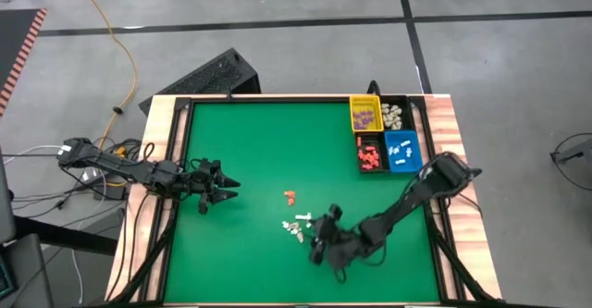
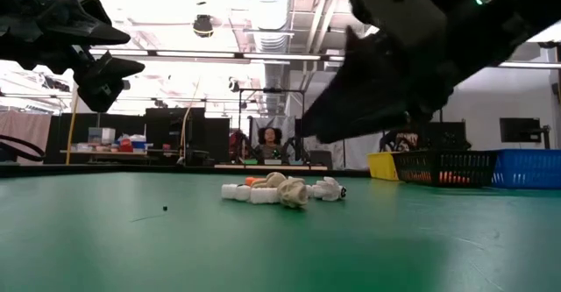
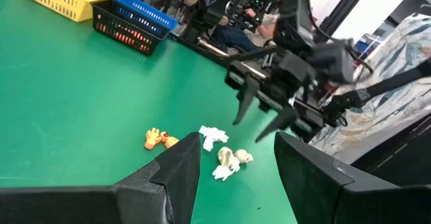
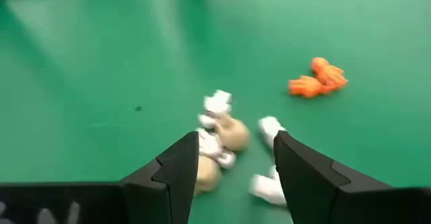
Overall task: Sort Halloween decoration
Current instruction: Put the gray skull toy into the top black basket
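A small heap of cream-white trinkets (image 1: 296, 227) lies on the green mat near the table's near edge, also seen in the right wrist view (image 4: 222, 140) and the low view (image 2: 280, 189). Two orange trinkets (image 1: 289, 196) lie just beyond them (image 4: 318, 79). My right gripper (image 4: 236, 150) is open and hovers just to the right of the cream heap, fingers pointing towards it, touching nothing (image 1: 314, 240). My left gripper (image 1: 220, 190) is open and waits above the mat to the left (image 3: 236, 173).
Four bins stand at the far right corner: yellow (image 1: 365, 114), a black one with cream pieces (image 1: 396, 116), a black one with red pieces (image 1: 370, 154), and blue (image 1: 401, 151). Bare green mat (image 1: 250, 141) stretches between the grippers and the bins.
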`<action>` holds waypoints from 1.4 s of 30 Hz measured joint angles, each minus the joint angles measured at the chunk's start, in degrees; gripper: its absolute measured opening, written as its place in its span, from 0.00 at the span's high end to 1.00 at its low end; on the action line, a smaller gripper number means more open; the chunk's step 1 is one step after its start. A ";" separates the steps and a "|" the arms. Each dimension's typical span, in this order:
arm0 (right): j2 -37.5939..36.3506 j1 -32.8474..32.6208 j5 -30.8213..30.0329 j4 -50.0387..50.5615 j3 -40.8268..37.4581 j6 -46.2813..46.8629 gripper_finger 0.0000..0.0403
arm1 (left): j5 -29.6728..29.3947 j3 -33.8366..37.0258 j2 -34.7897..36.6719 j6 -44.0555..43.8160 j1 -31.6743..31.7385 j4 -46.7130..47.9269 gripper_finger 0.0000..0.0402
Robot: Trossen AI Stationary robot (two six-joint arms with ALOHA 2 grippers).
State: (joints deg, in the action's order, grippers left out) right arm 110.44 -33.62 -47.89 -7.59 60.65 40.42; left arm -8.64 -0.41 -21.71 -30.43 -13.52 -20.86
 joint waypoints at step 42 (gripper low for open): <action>14.39 -0.19 -4.35 17.66 15.41 18.52 0.53 | -1.07 -0.06 0.02 -0.46 0.00 0.52 0.55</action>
State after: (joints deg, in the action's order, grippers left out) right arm 124.83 -33.81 -52.24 10.07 76.06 58.94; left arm -9.72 -0.47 -21.69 -30.89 -13.52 -20.34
